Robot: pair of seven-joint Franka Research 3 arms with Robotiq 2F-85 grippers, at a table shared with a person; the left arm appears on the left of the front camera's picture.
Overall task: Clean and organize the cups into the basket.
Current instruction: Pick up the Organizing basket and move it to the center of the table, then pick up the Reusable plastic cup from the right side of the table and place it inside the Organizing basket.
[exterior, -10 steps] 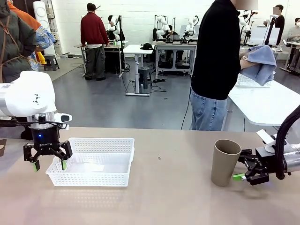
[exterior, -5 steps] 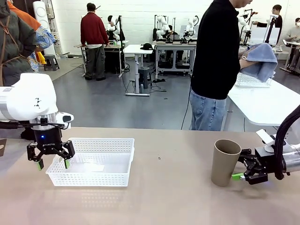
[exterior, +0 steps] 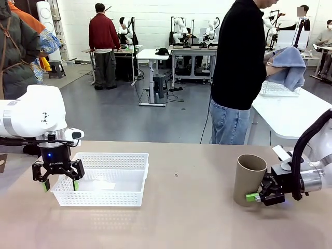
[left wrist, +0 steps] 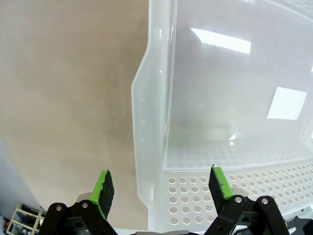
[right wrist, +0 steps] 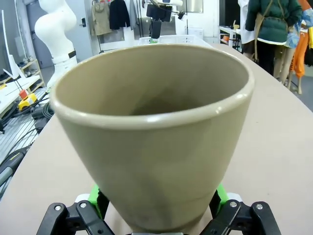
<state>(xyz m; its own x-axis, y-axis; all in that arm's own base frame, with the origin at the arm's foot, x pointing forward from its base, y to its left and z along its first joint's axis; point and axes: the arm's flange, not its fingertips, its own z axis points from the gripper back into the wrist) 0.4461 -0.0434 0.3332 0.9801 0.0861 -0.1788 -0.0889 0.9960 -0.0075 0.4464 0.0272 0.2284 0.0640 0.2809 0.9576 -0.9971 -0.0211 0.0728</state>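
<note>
A tan-brown cup (exterior: 249, 178) stands at the table's right, leaning slightly, its mouth open toward the right wrist camera (right wrist: 151, 132). My right gripper (exterior: 253, 196) is shut on the cup's lower part, a green pad pressed on each side (right wrist: 157, 197). The white lattice basket (exterior: 104, 198) sits at the left with nothing in it. My left gripper (exterior: 60, 184) hangs open over the basket's left end. In the left wrist view (left wrist: 161, 186), one pad is outside the basket's end wall (left wrist: 146, 127) and the other is over the lattice. The other cups are out of view.
A person (exterior: 238, 67) stands beyond the table's far edge, rubbing something with a blue cloth (exterior: 288, 65). Behind on the right, a second white table (exterior: 290, 114) carries a wire basket (exterior: 277, 89). Bare tabletop (exterior: 187, 197) lies between basket and cup.
My left gripper has shifted right and down to the basket's left end. My right gripper has moved left around the cup's base, and the cup has not moved.
</note>
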